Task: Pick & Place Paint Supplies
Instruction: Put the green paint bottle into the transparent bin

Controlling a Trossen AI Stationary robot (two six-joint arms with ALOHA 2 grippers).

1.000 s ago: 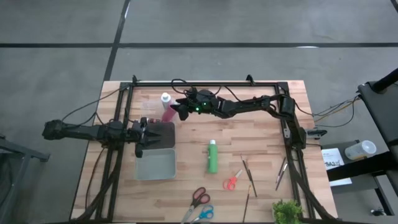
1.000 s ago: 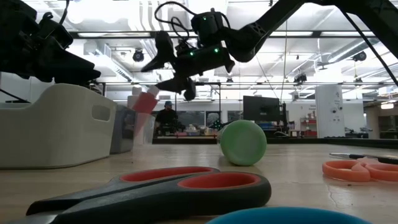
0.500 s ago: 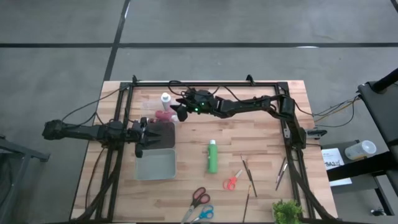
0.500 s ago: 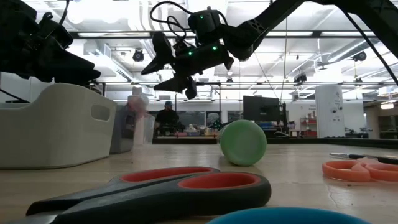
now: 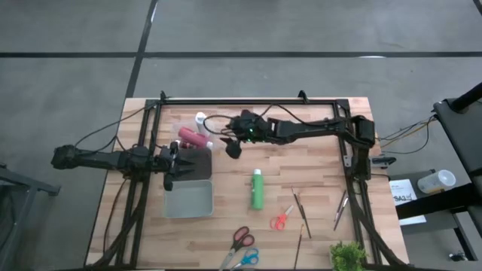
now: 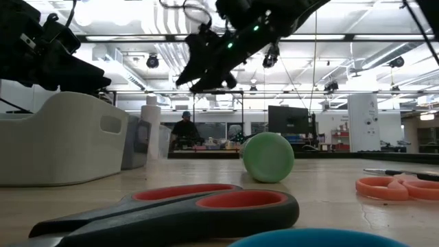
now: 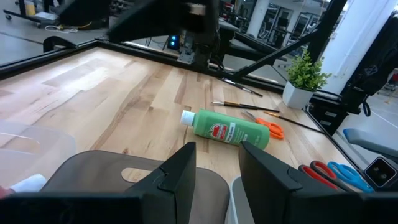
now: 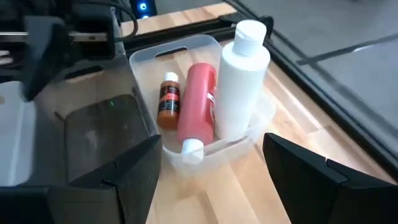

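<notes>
Right gripper (image 5: 233, 146) noted open, empty, above table. Red bottle (image 8: 198, 113) lay in clear bin (image 8: 149, 55) just ahead of jaws, beside upright white bottle (image 8: 241, 74). Green bottle (image 5: 257, 189) lay well behind jaws. Risk judged: round body rolling under off-centre pinch. Left gripper (image 7: 211, 180) parted, over dark bin (image 5: 197, 162).

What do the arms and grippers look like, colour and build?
Both arms are dark, near black, with slim jointed links. The right gripper has two broad, flat dark fingers; a small green light glows behind it, and black cables loop over the wrist. The left gripper has matching dark fingers with angular, blocky edges.
</notes>
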